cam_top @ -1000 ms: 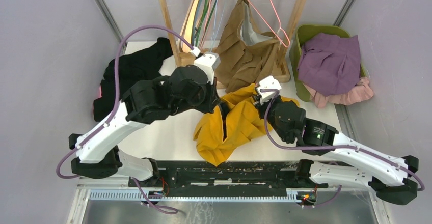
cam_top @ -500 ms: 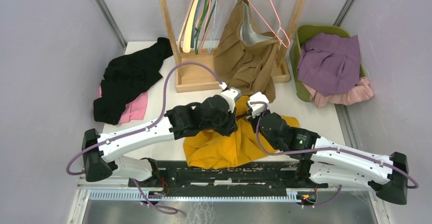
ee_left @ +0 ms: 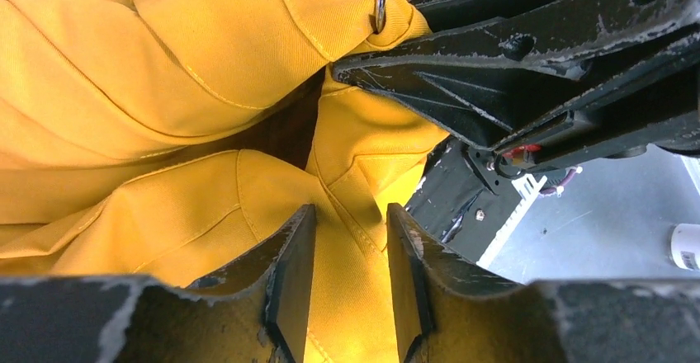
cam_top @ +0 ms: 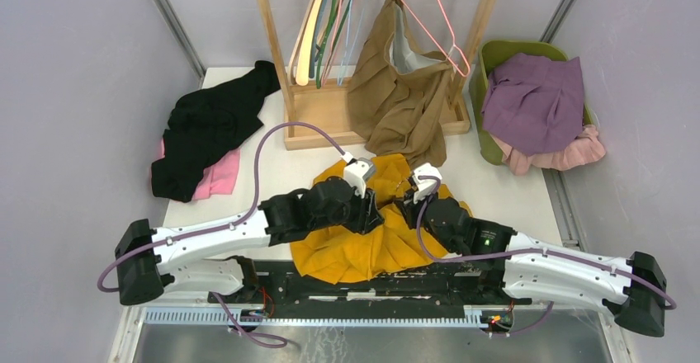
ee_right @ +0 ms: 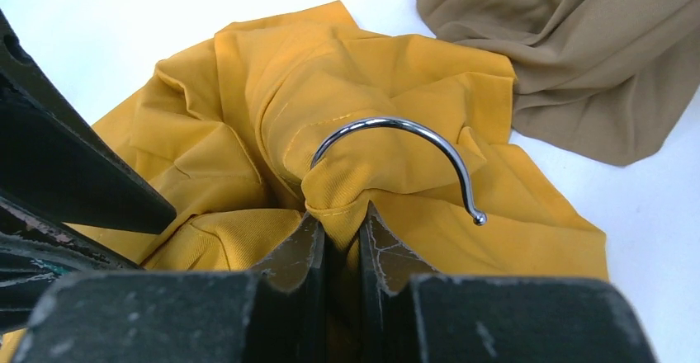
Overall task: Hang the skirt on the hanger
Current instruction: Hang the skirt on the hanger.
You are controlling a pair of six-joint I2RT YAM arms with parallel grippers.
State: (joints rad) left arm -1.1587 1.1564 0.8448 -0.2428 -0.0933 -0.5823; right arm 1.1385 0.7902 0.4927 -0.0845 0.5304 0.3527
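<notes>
At the near edge of the worktop, between the two arms, the yellow skirt lies bunched in a loose heap. A metal hanger hook rises out of a gathered fold of the cloth. The rest of the hanger is hidden under the fabric, so how well the waistband sits on it cannot be told.

The right claw is closed narrow on that fold just below the hook. It holds skirt cloth and, judging by position, the hanger neck inside it. The left claw stands partly open over a seamed panel of the skirt, just beside the right claw. Cloth shows between its fingers, but they do not press on it.

Assessment: the hanger appears to be inside the skirt already, so the dressing step is well advanced. The left claw is between holds and the right alone secures the work.

The next move calls for the left claw to take a hold on the waistband near the hook and settle the cloth over the hanger. The right grip must stay firm meanwhile, or the neck could slide back into the fold.

Behind the skirt stands the wooden rack, with a brown garment hanging from it, its hem near the skirt.
</notes>
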